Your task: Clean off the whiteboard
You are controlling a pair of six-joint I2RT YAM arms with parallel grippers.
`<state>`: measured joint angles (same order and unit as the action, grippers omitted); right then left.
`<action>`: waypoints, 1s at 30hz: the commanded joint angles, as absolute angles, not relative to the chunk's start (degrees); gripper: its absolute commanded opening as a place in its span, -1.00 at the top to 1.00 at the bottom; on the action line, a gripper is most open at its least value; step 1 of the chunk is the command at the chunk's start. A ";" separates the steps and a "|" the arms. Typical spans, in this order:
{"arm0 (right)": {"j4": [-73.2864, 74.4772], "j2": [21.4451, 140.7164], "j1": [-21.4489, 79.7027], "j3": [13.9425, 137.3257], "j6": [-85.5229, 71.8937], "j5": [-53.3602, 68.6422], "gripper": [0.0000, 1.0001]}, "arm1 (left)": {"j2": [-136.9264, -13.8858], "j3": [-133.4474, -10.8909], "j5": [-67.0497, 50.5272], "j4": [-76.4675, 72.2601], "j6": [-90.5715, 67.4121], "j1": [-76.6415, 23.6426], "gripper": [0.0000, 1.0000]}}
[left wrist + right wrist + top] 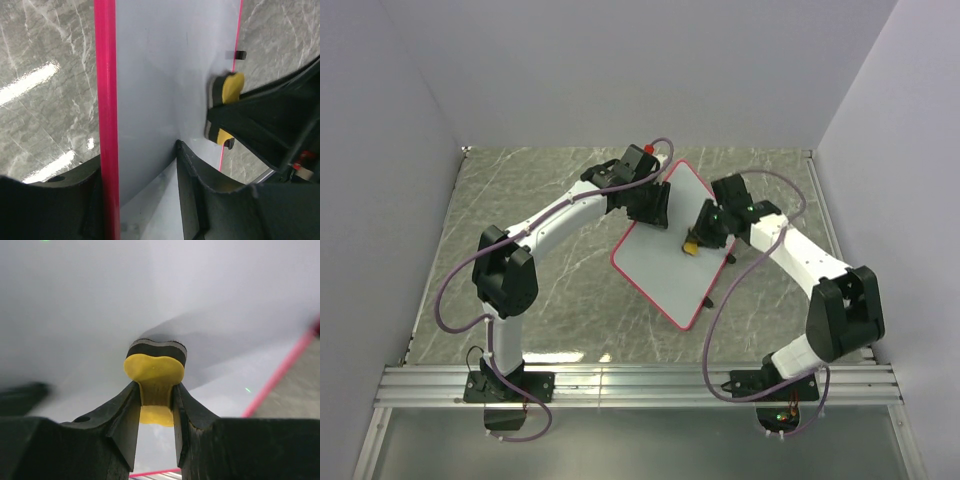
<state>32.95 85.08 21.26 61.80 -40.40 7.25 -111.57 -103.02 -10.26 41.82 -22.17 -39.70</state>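
Note:
The whiteboard [665, 262], white with a thin pink-red frame, lies tilted on the marble table, its far corner raised. No scribbles show on it. My left gripper [648, 205] is shut on its far-left edge; in the left wrist view the jaws clamp the board [150, 75] at its pink frame. My right gripper [698, 236] is shut on the yellow bone-shaped eraser [690, 245] and presses its dark pad against the board face. In the right wrist view the eraser [155, 372] sits between the fingers, touching the white surface [100, 300]. It also shows in the left wrist view [227, 90].
The grey marble table [550, 270] is walled by pale panels at the back and sides. An aluminium rail [640, 385] with both arm bases runs along the near edge. Purple cables loop beside each arm. Small black feet [240, 55] stick out from the board's right edge.

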 commanded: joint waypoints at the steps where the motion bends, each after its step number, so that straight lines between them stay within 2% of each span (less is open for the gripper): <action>1: 31.11 88.15 22.15 69.51 -40.52 10.89 1.00 | -111.97 -100.37 -11.69 45.44 -19.51 -43.42 0.99; 7: 32.17 93.51 23.91 74.89 -42.10 12.82 1.00 | -112.15 -101.07 -11.51 45.97 -19.25 -43.51 1.00; 14: 28.48 90.54 23.73 59.35 -43.86 13.71 1.00 | -111.71 -100.46 -11.16 45.97 -18.72 -43.42 1.00; 22: 26.72 79.55 23.82 41.42 -43.33 11.52 1.00 | -113.03 -103.09 -10.02 47.46 -17.23 -43.16 1.00; 26: 26.37 80.94 23.73 41.66 -43.51 11.69 1.00 | -113.38 -103.71 -10.55 47.37 -17.23 -42.72 1.00; 30: 28.03 83.40 23.73 47.18 -42.55 10.38 1.00 | -113.29 -103.01 -10.81 47.29 -17.23 -42.71 1.00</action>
